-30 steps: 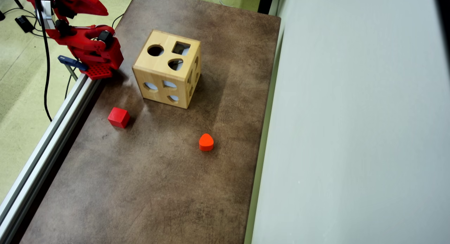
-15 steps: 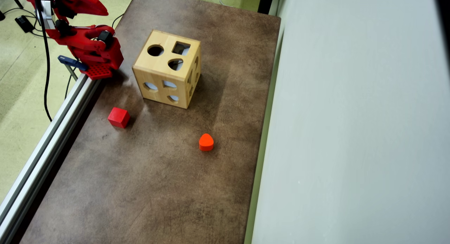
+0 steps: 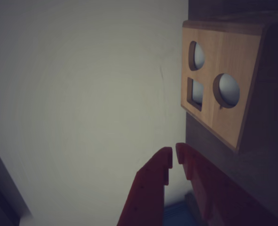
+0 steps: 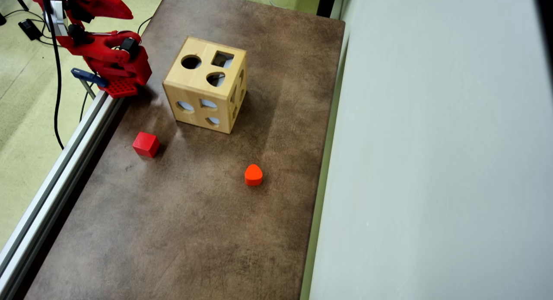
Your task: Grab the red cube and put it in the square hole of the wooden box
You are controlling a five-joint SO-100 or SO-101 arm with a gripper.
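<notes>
The red cube [image 4: 146,144] rests on the brown table near its left edge in the overhead view, below and left of the wooden box [image 4: 203,86]. The square hole [image 4: 222,59] is in the box's top face, beside a round and a rounded cut-out. My red gripper [image 4: 127,15] is folded back at the top left, far from the cube. In the wrist view the gripper [image 3: 174,154] is shut with only a thin slit and nothing between its fingers. There the wooden box [image 3: 242,61] stands to the right and the cube is out of view.
An orange-red rounded block [image 4: 253,175] lies on the table to the right of the cube. An aluminium rail [image 4: 60,170] runs along the table's left edge, with a blue clamp [image 4: 88,76] at the arm's base. A pale wall [image 4: 432,161] borders the right side.
</notes>
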